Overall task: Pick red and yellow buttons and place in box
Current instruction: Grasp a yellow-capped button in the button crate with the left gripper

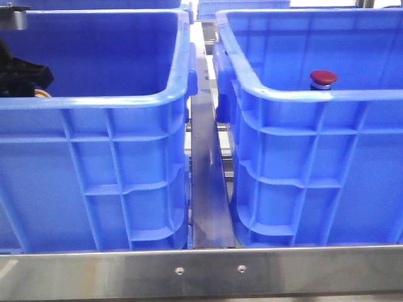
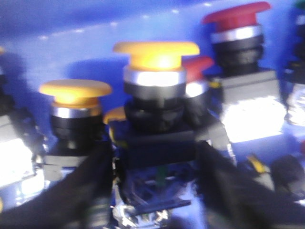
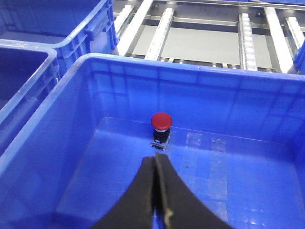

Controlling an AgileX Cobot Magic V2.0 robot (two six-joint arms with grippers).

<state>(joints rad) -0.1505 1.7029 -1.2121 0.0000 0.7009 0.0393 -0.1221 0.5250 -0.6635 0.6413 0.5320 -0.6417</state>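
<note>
In the left wrist view my left gripper (image 2: 155, 155) is low inside the left blue crate (image 1: 94, 100), among several push buttons. Its black fingers (image 2: 86, 191) stand on either side of the black body of a yellow button (image 2: 156, 52), and a thin gap shows on one side. A second yellow button (image 2: 75, 90) and a red button (image 2: 237, 16) stand beside it. My right gripper (image 3: 156, 158) is shut and empty above the right blue box (image 3: 71, 86). One red button (image 3: 161, 121) stands upright on that box's floor near the far wall, just beyond the fingertips. It also shows in the front view (image 1: 323, 78).
A steel rail (image 1: 208, 182) runs between the two crates, with a steel frame bar (image 1: 201, 270) in front. Roller conveyor rails (image 3: 245, 28) lie behind the right box. Another blue crate (image 3: 52, 24) stands further back. Only part of the left arm (image 1: 22, 74) shows in the front view.
</note>
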